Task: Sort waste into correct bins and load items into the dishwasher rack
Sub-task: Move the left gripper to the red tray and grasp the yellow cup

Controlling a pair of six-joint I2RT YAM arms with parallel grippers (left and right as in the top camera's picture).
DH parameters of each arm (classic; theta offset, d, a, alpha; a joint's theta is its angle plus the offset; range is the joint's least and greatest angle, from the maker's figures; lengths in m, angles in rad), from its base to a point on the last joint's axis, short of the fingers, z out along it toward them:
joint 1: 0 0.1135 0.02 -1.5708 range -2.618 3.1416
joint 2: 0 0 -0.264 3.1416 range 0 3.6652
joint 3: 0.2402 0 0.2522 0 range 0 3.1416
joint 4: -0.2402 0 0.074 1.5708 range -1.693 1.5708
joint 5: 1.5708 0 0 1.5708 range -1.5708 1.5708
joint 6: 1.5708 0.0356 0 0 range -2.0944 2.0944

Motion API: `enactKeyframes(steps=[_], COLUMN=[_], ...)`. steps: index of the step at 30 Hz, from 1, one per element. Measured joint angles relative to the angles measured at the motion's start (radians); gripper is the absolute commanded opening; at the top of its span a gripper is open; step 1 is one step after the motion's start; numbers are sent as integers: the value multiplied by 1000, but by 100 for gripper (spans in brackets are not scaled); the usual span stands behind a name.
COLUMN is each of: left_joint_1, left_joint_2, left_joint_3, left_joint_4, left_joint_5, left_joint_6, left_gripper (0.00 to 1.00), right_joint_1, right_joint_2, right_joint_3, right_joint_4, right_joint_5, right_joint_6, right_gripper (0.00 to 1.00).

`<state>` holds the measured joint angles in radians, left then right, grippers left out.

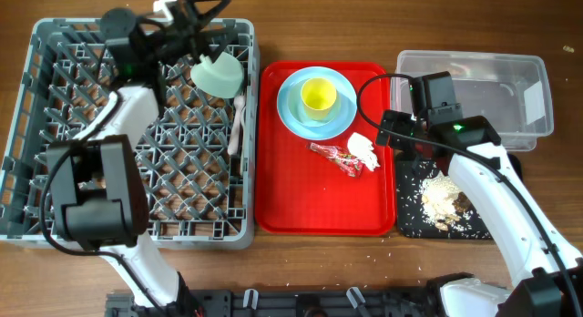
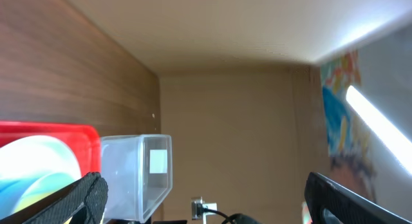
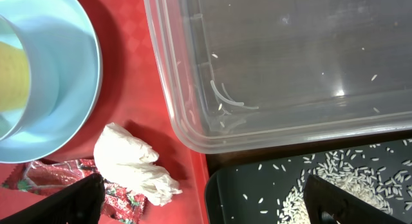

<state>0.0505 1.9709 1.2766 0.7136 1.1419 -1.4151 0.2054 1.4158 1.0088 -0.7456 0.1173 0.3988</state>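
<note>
Wood-grain table (image 1: 301, 262), plain beige wall (image 2: 225, 127), bright light strip (image 2: 373, 118)

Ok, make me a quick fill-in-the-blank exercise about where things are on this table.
1. The small yellow cup stands on the ____ round plate.
2. The beige-brown crumbly food scraps lie in the ____ shallow rectangular tray.
3. The crumpled white tissue wad lies on the ____ flat tray, beside the crinkled red wrapper.
4. The pale mint-green bowl lies in the ____ plastic pegged rack.
Missing: blue; black; red; grey.

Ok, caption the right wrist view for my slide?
Open right pincer near tissue wad and red wrapper on red tray, beside clear tub and black tray.
</note>
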Motion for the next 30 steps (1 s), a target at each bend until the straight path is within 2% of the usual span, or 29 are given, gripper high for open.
enactKeyframes(steps=[2, 6, 7, 10, 13, 17, 19, 21, 22, 26, 27, 29, 30], left_joint_1=[-41, -126, -152, -219, -294, -444, -508, -584, -623, -724, -743, -771, -776], left_joint_2=[-3, -29, -40, -47, -47, -47, -47, -47, -47, -46, -43, -29, -19], left_joint_3=[63, 198, 249, 338, 360, 363, 363, 366, 367, 367, 367, 367, 367], left_joint_4=[-42, -318, -496, -843, -1018, -1125, -1156, -1205, -1231, -1278, -1286, -1297, -1299], left_joint_5=[0, -40, -84, -248, -407, -524, -562, -655, -715, -956, -1016, -1117, -1146], left_joint_6=[35, 161, 224, 426, 620, 871, 941, 994, 1024, 1083, 1088, 1101, 1106], left_gripper=[99, 99, 99, 100, 100, 100, 90, 81, 74, 62, 49, 42, 42], right_joint_1=[0, 0, 0, 0, 0, 0, 0, 0, 0, 0, 0, 0, 0], right_joint_2=[0, 0, 0, 0, 0, 0, 0, 0, 0, 0, 0, 0, 0], right_joint_3=[0, 0, 0, 0, 0, 0, 0, 0, 0, 0, 0, 0, 0], right_joint_4=[0, 0, 0, 0, 0, 0, 0, 0, 0, 0, 0, 0, 0], right_joint_5=[0, 0, 0, 0, 0, 0, 0, 0, 0, 0, 0, 0, 0], right_joint_6=[0, 0, 0, 0, 0, 0, 0, 0, 0, 0, 0, 0, 0], right_gripper=[100, 100, 100, 100, 99, 100, 100, 100, 100, 100, 100, 100, 100])
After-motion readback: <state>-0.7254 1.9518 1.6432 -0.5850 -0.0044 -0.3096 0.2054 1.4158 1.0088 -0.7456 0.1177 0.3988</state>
